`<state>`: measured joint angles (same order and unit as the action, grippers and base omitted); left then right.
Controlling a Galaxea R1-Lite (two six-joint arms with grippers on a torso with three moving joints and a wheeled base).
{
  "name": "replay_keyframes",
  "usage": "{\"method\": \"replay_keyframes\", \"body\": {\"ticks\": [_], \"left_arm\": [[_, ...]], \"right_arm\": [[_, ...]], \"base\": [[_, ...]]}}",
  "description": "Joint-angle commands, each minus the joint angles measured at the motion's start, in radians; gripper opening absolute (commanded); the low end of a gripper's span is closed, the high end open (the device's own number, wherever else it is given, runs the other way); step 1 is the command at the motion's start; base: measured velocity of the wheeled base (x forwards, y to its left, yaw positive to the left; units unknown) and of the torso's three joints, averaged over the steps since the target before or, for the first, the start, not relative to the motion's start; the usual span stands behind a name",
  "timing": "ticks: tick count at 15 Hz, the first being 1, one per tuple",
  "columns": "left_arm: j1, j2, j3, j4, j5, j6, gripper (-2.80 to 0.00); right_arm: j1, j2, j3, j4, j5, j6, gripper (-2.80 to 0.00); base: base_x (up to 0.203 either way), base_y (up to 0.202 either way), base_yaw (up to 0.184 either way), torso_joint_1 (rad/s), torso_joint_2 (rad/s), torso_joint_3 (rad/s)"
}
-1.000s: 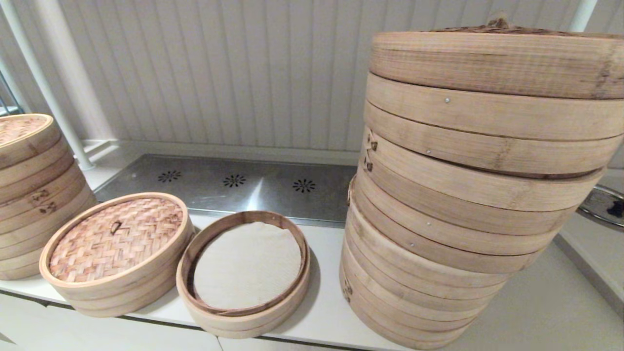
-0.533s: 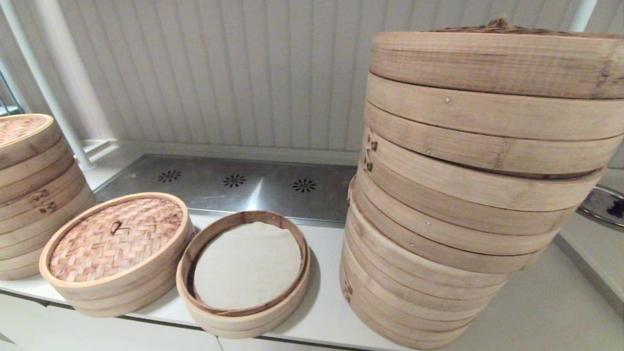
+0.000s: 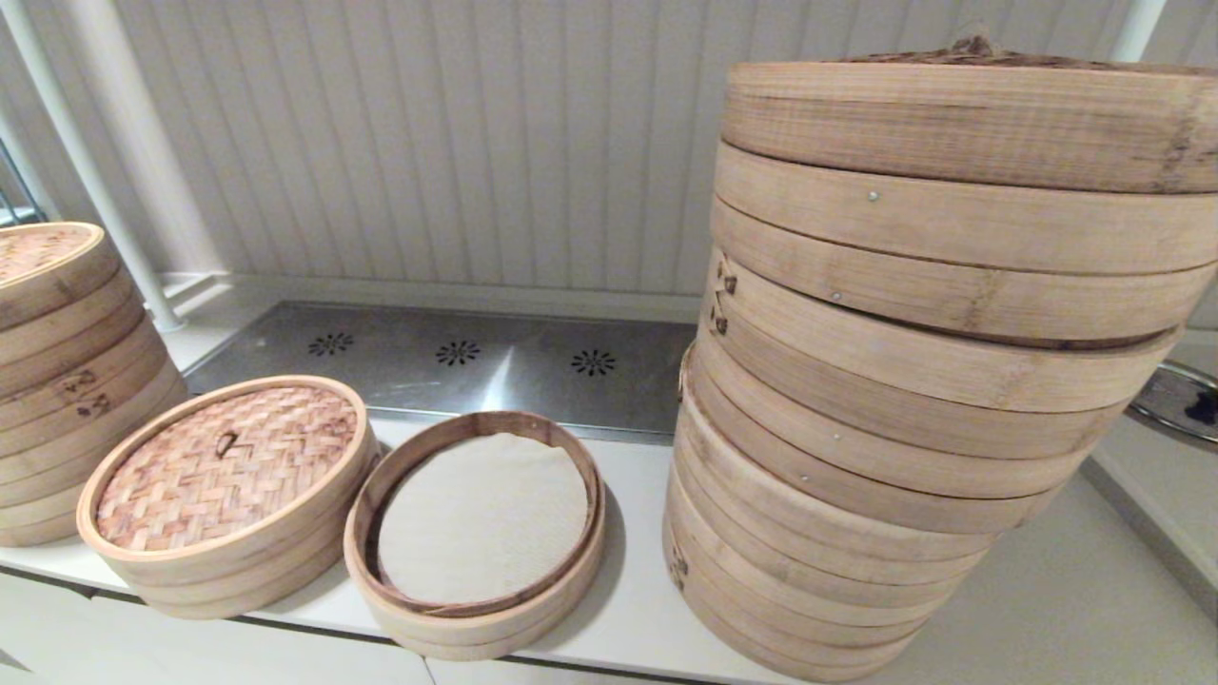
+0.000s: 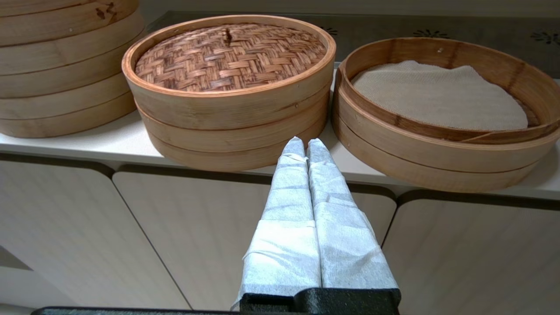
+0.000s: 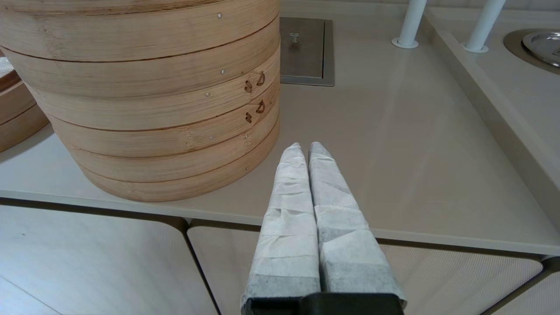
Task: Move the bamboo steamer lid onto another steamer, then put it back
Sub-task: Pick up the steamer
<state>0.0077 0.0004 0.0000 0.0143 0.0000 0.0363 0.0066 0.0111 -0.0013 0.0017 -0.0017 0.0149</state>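
The bamboo steamer lid, with its reddish-brown woven top and tiny centre loop, sits closed on a small basket at the counter's front left. It also shows in the left wrist view. Right beside it stands another steamer, open, with a pale liner sheet inside. My left gripper is shut and empty, hanging in front of the counter edge, below the gap between the two small baskets. My right gripper is shut and empty too, near the counter's front edge, right of the huge stack. Neither gripper shows in the head view.
A huge stack of baskets with a knotted lid fills the right of the counter. A medium stack stands at the far left, close to the lidded basket. Behind the small baskets lies a perforated metal plate. White posts rise at the back right.
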Motion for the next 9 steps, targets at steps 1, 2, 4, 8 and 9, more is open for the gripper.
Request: {"method": "replay_keyframes", "body": {"ticks": [1, 2, 4, 8, 9], "left_arm": [[0.000, 0.000, 0.000, 0.000, 0.000, -0.003, -2.80], [0.000, 0.000, 0.000, 0.000, 0.000, -0.003, -2.80], [0.000, 0.000, -0.001, 0.000, 0.000, -0.003, -2.80], [0.000, 0.001, -0.007, 0.018, 0.003, 0.025, -2.80], [0.000, 0.001, -0.009, 0.027, 0.000, 0.035, -2.80]], "right_arm": [[0.001, 0.000, 0.000, 0.000, 0.000, 0.000, -2.80], [0.000, 0.000, 0.000, 0.001, 0.000, 0.000, -2.80], [0.000, 0.000, 0.000, 0.000, 0.000, 0.000, -2.80], [0.000, 0.000, 0.000, 0.000, 0.000, 0.000, -2.80], [0.000, 0.000, 0.001, 0.000, 0.000, 0.000, -2.80]], "base": [[0.000, 0.000, 0.000, 0.000, 0.00, 0.000], [0.000, 0.000, 0.000, 0.000, 0.00, 0.000], [0.000, 0.000, 0.000, 0.000, 0.00, 0.000], [0.000, 0.000, 0.000, 0.000, 0.00, 0.000], [0.000, 0.000, 0.000, 0.000, 0.00, 0.000]]}}
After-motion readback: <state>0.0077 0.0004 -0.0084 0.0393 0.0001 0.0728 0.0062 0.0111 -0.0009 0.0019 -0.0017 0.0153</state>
